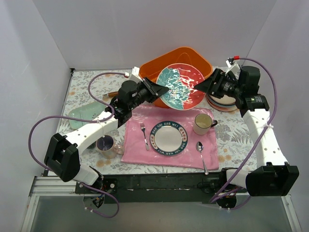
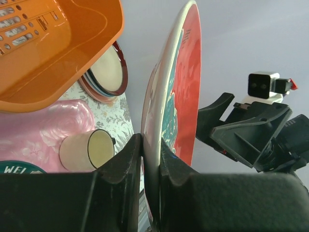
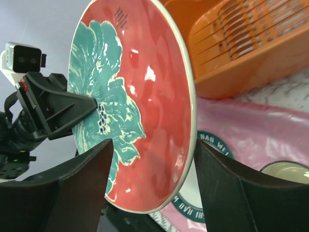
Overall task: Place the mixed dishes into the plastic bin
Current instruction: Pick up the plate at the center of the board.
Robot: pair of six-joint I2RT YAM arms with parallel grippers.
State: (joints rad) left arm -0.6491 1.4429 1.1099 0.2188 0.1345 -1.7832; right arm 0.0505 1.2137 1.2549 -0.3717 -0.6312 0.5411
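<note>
Top, left-wrist and right-wrist views of a two-arm dish-loading station. The left gripper (image 1: 164, 90) is clamped on the rim of the teal floral plate (image 1: 181, 87); in the left wrist view both of its black fingers (image 2: 126, 162) press the edge from either side. The plate is held clear of the table, tilted toward standing on edge. In the centre of the top view it overlaps the near wall of the orange plastic bin (image 1: 195, 57), which sits at upper centre. The right gripper (image 1: 197, 87) meets the plate from the opposite side with its jaws spread wide. In the right wrist view the plate's lower rim lies between the two fingers, and that view does not settle whether either finger touches it. Just below the right gripper in the top view, a stack of round plates (image 1: 223, 104) rests on the floral tablecloth (image 1: 236, 135), right of centre. A pale mint squarish plate (image 1: 79, 116) lies at centre left, partly hidden by the left arm, and a lavender-lined mug (image 1: 105, 144) stands upright at lower left. On the pink placemat (image 1: 137, 152) at lower centre are a fork (image 1: 144, 135), a white plate with a dark lettered rim (image 1: 169, 137), a cream mug with a dark handle (image 1: 203, 123) and a spoon (image 1: 202, 153).
</note>
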